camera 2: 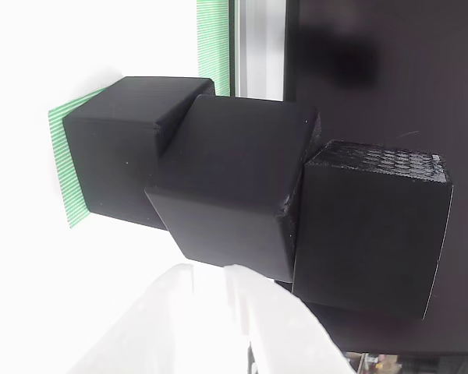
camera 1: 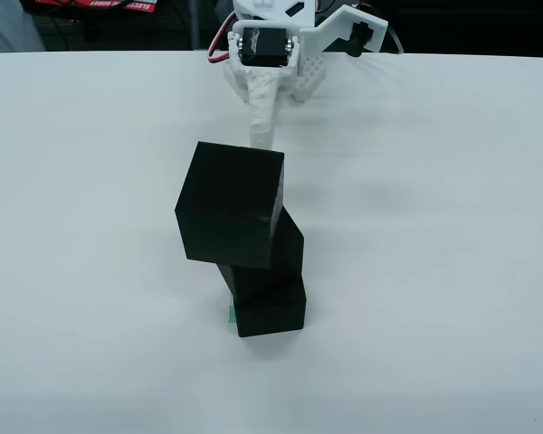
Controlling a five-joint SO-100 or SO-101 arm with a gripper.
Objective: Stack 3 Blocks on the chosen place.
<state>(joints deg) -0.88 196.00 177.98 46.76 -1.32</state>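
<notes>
From the front, the stacked blocks hide nearly all of the green patch; only a sliver shows at the lowest block's left. The top edge cuts off the arm. In the close side view, the tool is a white blur.

This looks like a robot lab or a workshop. A white plastic robot arm with red wires stands at the back of a plain white table. Dark clutter sits behind it.
</notes>
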